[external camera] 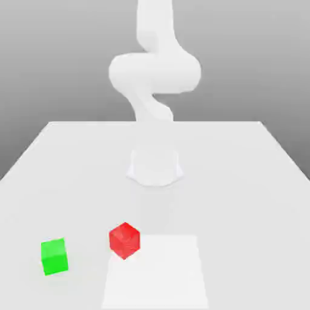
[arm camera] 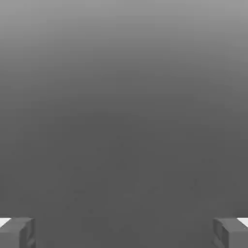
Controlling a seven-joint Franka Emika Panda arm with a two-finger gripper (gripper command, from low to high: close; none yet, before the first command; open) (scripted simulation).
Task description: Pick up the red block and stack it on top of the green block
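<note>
pincer (arm camera: 124, 232) released, fingers spread wide, nothing between | red block (external camera: 125, 240) on tabletop (external camera: 242, 181) | green block (external camera: 54, 257) near red block, apart, toward exterior view's left

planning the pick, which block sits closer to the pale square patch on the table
The red block: in the exterior view it sits at the pale square patch's corner, while the green block lies apart, further to the left.

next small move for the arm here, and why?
Probably bring the tool down over the red block, fingers kept apart. In the hand view the fingertips sit wide with nothing between them, and in the exterior view the red block lies loose on the table, apart from the green block.
</note>
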